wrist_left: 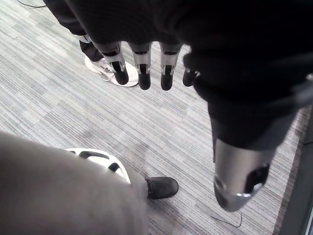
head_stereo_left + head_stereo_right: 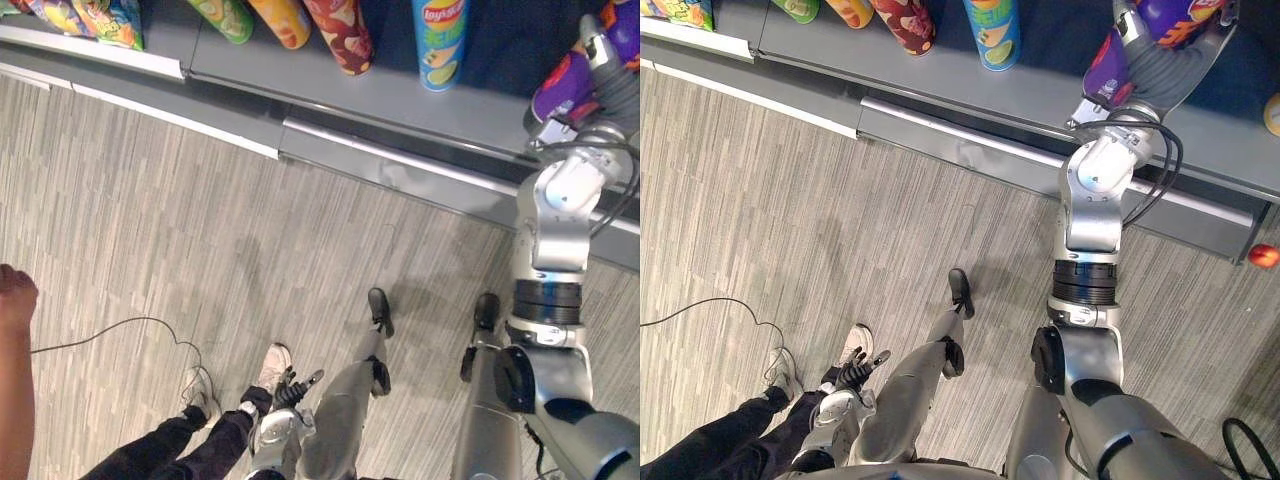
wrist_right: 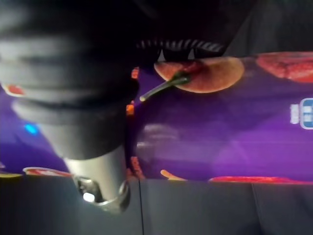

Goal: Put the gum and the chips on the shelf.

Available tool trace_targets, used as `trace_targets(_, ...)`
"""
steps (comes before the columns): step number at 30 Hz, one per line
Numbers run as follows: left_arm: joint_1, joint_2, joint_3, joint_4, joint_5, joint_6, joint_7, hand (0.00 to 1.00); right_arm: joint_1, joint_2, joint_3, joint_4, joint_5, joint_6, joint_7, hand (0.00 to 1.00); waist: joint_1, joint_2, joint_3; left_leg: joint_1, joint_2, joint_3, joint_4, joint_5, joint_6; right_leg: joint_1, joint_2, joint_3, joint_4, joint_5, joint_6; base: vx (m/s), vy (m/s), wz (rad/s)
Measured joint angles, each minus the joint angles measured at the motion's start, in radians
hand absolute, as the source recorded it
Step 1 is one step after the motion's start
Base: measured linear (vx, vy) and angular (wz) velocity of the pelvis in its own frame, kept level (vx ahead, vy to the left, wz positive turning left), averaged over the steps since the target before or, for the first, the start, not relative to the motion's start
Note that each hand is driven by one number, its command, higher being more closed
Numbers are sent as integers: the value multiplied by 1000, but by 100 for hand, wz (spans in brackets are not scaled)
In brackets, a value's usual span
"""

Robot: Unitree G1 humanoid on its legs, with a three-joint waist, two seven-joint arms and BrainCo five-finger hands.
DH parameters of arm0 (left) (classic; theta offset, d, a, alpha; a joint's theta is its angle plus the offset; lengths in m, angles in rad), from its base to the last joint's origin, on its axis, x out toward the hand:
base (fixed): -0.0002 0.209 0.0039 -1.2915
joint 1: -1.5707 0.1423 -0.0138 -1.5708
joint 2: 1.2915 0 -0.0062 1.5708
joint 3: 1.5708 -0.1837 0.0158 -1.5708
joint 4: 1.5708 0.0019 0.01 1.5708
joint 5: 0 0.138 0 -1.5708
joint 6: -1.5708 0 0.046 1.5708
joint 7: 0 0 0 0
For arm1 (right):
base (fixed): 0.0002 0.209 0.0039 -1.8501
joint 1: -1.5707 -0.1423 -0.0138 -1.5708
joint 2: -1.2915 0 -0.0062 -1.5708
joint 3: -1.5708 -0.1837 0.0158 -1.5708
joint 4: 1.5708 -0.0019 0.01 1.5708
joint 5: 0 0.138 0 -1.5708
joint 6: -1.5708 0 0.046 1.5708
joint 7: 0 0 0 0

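Clasping a purple chips can (image 3: 220, 127) with orange chip pictures, the right hand (image 3: 95, 166) hovers at the grey shelf (image 2: 1040, 95).

The right arm (image 2: 1090, 210) stretches up and forward, and the right robot hand (image 3: 95, 166) is clasped round a purple chips can (image 3: 220, 122). The left robot hand (image 1: 143, 61) hangs low at the side, fingers straight and loose.
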Motion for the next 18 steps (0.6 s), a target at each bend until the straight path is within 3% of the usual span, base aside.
trace_targets(18,-9,1,-37,-9,-39,-21,2,0,-69,-81,-7,195,50,1,-4,100,18,-6,-3,-49,-11,24,1,17,19,-41,-25,-15,7,0,0,14,-8,4)
